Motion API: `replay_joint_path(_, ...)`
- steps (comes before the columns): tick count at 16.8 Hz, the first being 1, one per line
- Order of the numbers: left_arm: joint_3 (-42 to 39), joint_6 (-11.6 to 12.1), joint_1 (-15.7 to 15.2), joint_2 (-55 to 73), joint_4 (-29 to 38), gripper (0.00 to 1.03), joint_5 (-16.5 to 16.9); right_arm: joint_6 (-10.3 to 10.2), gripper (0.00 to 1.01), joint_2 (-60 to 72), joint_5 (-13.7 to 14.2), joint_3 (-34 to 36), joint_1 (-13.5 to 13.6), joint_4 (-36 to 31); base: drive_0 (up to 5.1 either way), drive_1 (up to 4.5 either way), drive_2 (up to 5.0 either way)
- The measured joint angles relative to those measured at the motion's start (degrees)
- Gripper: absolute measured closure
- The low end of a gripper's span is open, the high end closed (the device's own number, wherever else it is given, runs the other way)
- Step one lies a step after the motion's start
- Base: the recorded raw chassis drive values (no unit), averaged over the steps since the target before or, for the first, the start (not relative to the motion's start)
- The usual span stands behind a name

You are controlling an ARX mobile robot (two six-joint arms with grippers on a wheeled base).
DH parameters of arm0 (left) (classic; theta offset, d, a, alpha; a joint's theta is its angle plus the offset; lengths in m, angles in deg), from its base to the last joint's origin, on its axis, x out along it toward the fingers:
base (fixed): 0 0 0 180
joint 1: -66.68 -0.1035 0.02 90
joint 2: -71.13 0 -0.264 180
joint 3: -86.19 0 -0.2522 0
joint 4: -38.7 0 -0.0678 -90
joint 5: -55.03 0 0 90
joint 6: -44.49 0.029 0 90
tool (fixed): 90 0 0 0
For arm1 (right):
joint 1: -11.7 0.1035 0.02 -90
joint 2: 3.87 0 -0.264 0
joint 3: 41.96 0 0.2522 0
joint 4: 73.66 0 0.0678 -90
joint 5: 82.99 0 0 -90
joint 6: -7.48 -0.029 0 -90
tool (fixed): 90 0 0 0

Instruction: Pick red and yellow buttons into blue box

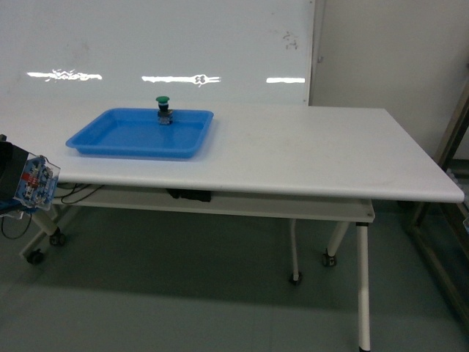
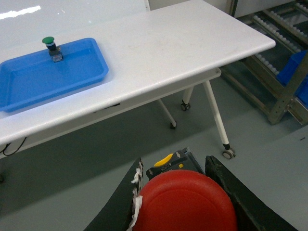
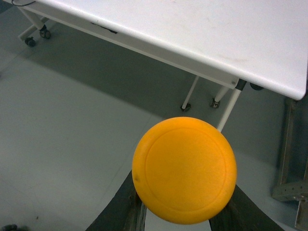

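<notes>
Head view: a long white table (image 1: 308, 158) on castored legs is seen against a pale wall, with a shallow blue plastic tray (image 1: 110, 139) lying toward its left end. A green-capped push-button (image 1: 163, 110) is stood upright inside the tray, close to the far rim. At the left edge of the view a clear-covered circuit board with red and blue parts (image 1: 35, 183), on the robot's own arm, is partly seen in front of the table's edge; neither gripper is made out here. Left wrist view: the left gripper (image 2: 185, 202) is seen at the bottom of the picture, its two dark fingers (image 2: 120, 207) closed against the sides of the red mushroom-capped push-button (image 2: 185, 204), which is held over the grey floor (image 2: 72, 168), well apart from the blue tray. A yellow-and-black labelled part is glimpsed just behind the red cap. Right wrist view: the right gripper (image 3: 185, 211) is closed on the yellow mushroom-capped push-button (image 3: 184, 169), the round cap facing the camera and hiding most of both fingers; it is held above the floor, near the table's right-hand end and clear of its edge.
</notes>
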Motion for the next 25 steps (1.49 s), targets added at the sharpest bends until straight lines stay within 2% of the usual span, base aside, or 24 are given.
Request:
replay_joint_path(8,0.0,0.0,0.0,0.1,0.0,0.71,0.0,0.0,0.75,0.0,0.0,0.0,0.0,0.2,4.4,-4.25,0.3)
replay_joint_path(12,0.0,0.0,0.0,-0.2,0.0,0.71,0.0,0.0,0.75,0.0,0.0,0.0,0.0,0.1,4.3,-2.39,-1.8)
replay_joint_path(21,0.0,0.0,0.0,-0.1,0.0,0.71,0.0,0.0,0.75,0.0,0.0,0.0,0.0,0.0,3.6,0.66,-4.2)
replay_joint_path(25,0.0,0.0,0.0,-0.1,0.0,0.71,0.0,0.0,0.75,0.0,0.0,0.0,0.0,0.0,4.8,-1.68,-2.8)
